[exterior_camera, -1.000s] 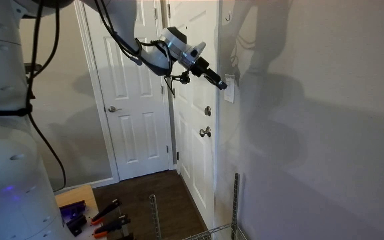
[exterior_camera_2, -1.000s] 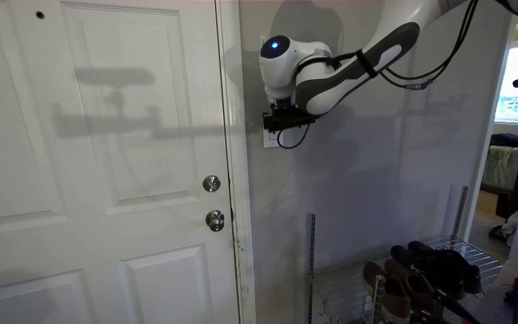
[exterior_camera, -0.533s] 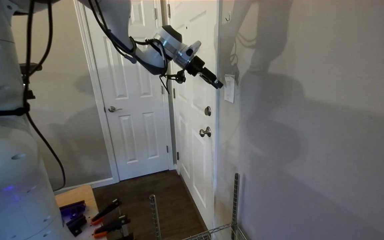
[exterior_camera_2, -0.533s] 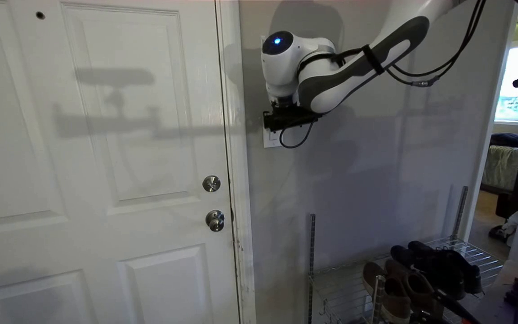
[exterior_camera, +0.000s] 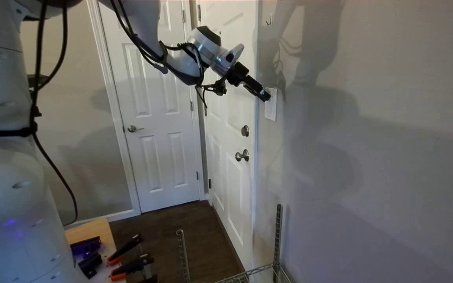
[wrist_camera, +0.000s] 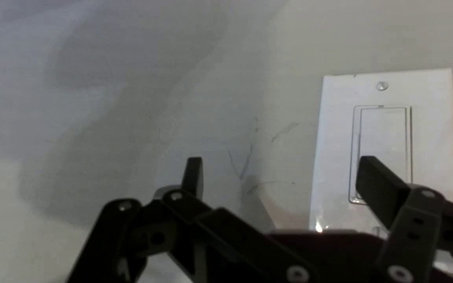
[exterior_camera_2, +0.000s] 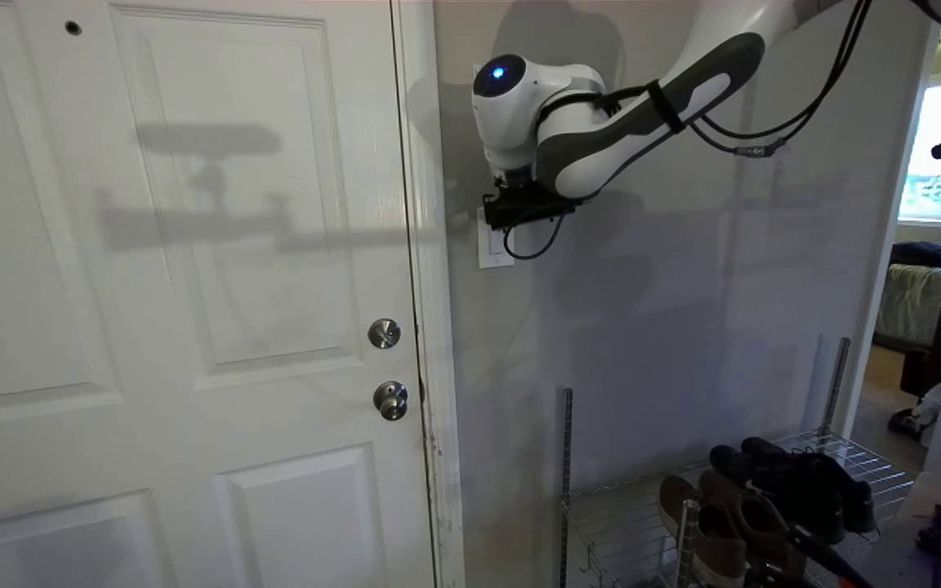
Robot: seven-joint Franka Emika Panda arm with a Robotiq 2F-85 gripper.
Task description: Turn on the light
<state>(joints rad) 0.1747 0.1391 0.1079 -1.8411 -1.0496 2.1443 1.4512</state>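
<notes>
The light switch is a white upright wall plate with a flat rocker [wrist_camera: 383, 137]. It fills the right side of the wrist view. In both exterior views the plate [exterior_camera: 271, 112] [exterior_camera_2: 493, 251] is partly hidden behind my gripper at its upper part. My gripper [wrist_camera: 283, 173] is open with nothing between its fingers. In the wrist view the right finger overlaps the lower left of the rocker, and the left finger is over bare wall left of the plate. In the exterior views the fingertips [exterior_camera: 266, 96] are close to the plate; I cannot tell whether they touch it. No lamp shows.
A white door [exterior_camera_2: 274, 286] with a round metal knob [exterior_camera_2: 390, 400] and a deadbolt [exterior_camera_2: 384, 333] stands beside the switch. A wire rack [exterior_camera_2: 626, 523] with several shoes is below, its posts rising along the wall. A wall hook [exterior_camera: 269, 20] is above the switch.
My gripper first drew back from the plate, then moved toward it again. It is now slightly higher than one second ago, and more of the plate's lower part shows.
</notes>
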